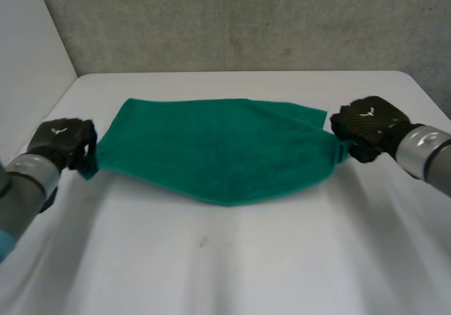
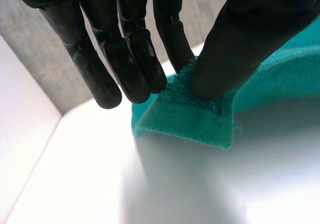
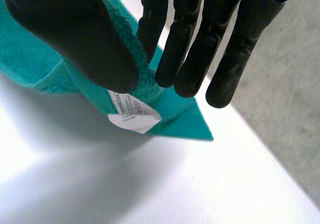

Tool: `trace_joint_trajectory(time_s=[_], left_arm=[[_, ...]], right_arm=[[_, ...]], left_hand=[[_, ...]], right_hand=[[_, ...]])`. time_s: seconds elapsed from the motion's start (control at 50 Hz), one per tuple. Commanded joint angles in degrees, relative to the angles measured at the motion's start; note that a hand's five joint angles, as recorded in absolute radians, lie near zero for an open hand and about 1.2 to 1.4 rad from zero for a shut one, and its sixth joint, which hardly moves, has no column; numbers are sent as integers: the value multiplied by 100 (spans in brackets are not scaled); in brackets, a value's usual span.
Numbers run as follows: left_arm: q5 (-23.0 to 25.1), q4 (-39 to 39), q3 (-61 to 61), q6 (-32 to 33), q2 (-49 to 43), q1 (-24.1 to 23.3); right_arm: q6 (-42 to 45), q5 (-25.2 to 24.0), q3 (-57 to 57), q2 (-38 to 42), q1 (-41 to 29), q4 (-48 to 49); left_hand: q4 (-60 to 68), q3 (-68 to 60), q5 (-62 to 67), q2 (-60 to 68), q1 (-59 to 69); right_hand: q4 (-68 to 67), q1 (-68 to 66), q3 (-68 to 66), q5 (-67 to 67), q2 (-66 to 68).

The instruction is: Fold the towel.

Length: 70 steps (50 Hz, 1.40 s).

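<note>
A green towel (image 1: 218, 149) hangs stretched between my two hands over the white table (image 1: 232, 258), its near edge sagging in the middle. My left hand (image 1: 63, 142) pinches the towel's left corner (image 2: 190, 119) between thumb and fingers (image 2: 132, 68). My right hand (image 1: 366, 126) pinches the right corner (image 3: 175, 119) the same way, thumb against fingers (image 3: 185, 58). A white care label (image 3: 132, 115) hangs from the towel just below the right thumb.
A grey wall (image 1: 246, 22) runs behind the table's far edge. A white panel (image 1: 28, 40) stands along the table's left side.
</note>
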<state>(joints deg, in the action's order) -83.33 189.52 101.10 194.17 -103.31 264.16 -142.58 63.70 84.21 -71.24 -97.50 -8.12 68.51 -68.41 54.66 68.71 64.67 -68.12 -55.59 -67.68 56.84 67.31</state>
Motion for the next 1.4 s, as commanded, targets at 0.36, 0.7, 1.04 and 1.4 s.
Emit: trace_joint_trajectory(time_s=[0.36, 0.7, 1.04, 1.4], left_arm=[[784, -580, 456, 1431, 449, 261], [-710, 409, -4492, 676, -1140, -840], [-1010, 1298, -3345, -239, -550, -726], [-623, 1272, -1146, -204, -1332, -690]], right_arm=[[1497, 556, 404, 64, 512, -1281], [-120, 1707, -3718, 858, -296, 862], [-1229, 593, -2024, -198, -244, 2360], [-176, -578, -362, 1156, 11, 1921]], left_hand=[[1149, -1159, 1534, 1129, 1533], [1149, -1159, 1534, 1129, 1533], [1149, -1159, 1534, 1129, 1533], [1149, -1159, 1534, 1129, 1533]], right_hand=[[-1188, -2441, -1232, 1316, 1269], [-1188, -2441, -1232, 1316, 1269], [-1188, -2441, -1232, 1316, 1269], [-1188, -2441, -1232, 1316, 1269]])
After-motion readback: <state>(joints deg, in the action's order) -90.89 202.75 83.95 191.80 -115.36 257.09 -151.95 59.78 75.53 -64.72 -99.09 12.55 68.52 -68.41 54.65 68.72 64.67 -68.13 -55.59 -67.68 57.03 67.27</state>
